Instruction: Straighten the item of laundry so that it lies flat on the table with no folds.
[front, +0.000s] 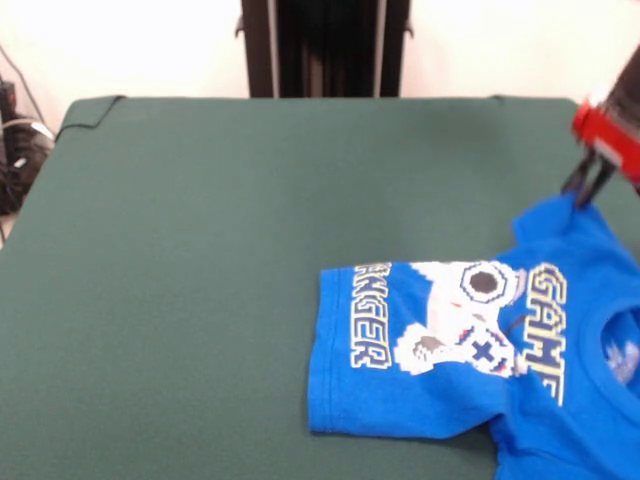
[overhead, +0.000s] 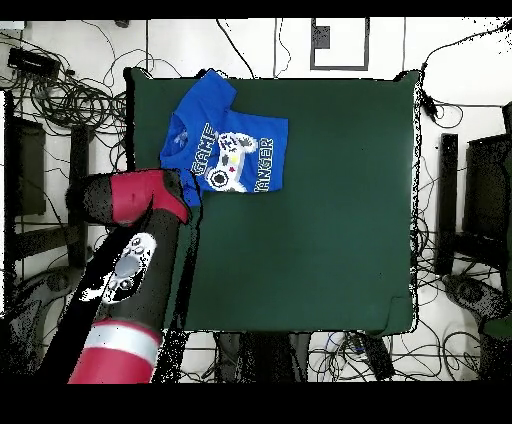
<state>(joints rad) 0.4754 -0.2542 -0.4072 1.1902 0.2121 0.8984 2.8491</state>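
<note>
The item of laundry (front: 450, 340) is a bright blue T-shirt lying print up at the right of the green table (front: 200, 260), its hem toward the middle and its collar at the picture's right edge. Its far sleeve rises to a small peak. My gripper (front: 583, 188) has its dark fingers pinched together on that peak. In the overhead view the shirt (overhead: 228, 142) lies by the table's (overhead: 330, 230) top left corner. The gripper (overhead: 186, 198) is at the shirt's lower left sleeve, and the red arm hides the fingers there.
The shirt lies close to the table's side edge, and part of it runs out of the front view. Cables (overhead: 60, 95) lie on the floor around the table, and dark equipment (overhead: 490, 200) stands beside it.
</note>
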